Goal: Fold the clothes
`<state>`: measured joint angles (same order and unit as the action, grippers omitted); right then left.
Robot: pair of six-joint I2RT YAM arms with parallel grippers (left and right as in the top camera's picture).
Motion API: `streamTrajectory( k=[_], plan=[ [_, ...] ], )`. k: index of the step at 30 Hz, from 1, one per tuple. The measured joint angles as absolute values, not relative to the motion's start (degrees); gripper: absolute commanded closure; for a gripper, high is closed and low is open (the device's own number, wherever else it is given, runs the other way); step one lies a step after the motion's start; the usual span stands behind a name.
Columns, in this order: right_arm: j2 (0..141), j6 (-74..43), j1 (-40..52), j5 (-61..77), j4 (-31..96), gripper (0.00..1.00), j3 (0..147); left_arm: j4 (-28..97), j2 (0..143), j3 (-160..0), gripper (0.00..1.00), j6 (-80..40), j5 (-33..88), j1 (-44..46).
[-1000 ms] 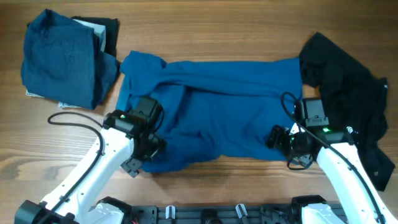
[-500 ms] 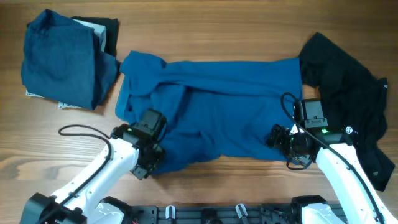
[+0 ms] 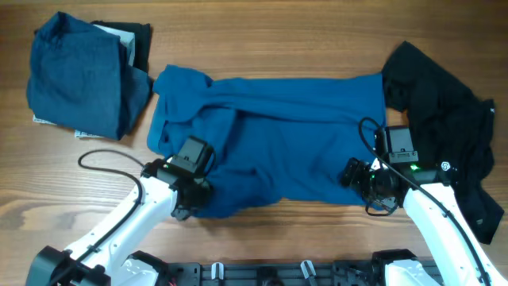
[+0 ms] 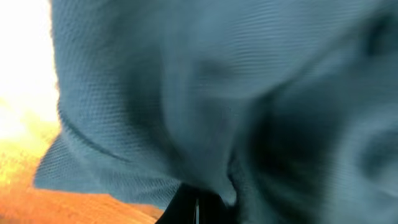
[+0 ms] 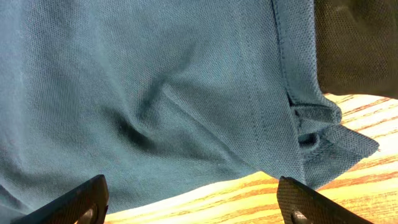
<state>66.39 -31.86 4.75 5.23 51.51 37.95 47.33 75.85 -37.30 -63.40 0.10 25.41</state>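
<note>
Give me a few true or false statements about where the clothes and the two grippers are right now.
The blue shirt lies spread across the middle of the table. True.
The black garment lies at the left end. False: it lies at the right end, beside the shirt.
The right gripper is open over the shirt's hem. True.
The left gripper is on the black garment. False: it is at the blue shirt's near left corner.
The folded pile rests on the blue shirt. False: it sits apart, far left.
</note>
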Motion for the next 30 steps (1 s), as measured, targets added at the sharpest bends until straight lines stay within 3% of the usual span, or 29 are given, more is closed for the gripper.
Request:
streamTrajectory(
  k=[9, 22, 23, 24, 26, 28, 30],
  plan=[
    [66.39, -31.86, 4.75, 4.91, 51.33, 0.13, 37.95, 47.92, 75.83, -54.3, 0.96, -52.4, -7.4, 25.41],
    [66.39, -31.83, 4.75, 4.84, 50.28, 0.12, 37.95, 37.87, 82.61, -55.35, 0.96, -47.16, -14.72, 18.5],
    [66.39, -31.86, 4.75, 4.84, 50.39, 0.12, 37.95, 38.3, 82.96, -55.35, 0.9, -46.96, -14.61, 18.15],
    [66.39, -31.83, 4.75, 4.84, 50.59, 0.12, 37.95, 39.29, 83.07, -55.35, 0.75, -46.7, -14.0, 17.85],
    [66.39, -31.83, 4.75, 4.84, 50.89, 0.12, 37.95, 43.46, 82.94, -55.48, 0.53, -45.56, -11.62, 17.63],
    [66.41, -31.83, 4.75, 4.84, 50.92, 0.12, 37.95, 48.03, 82.65, -55.46, 0.41, -44.47, -8.45, 17.61],
    [66.43, -31.83, 4.75, 4.84, 50.78, 0.11, 37.95, 52.31, 81.82, -55.44, 0.36, -43.99, -4.93, 17.61]
  ],
)
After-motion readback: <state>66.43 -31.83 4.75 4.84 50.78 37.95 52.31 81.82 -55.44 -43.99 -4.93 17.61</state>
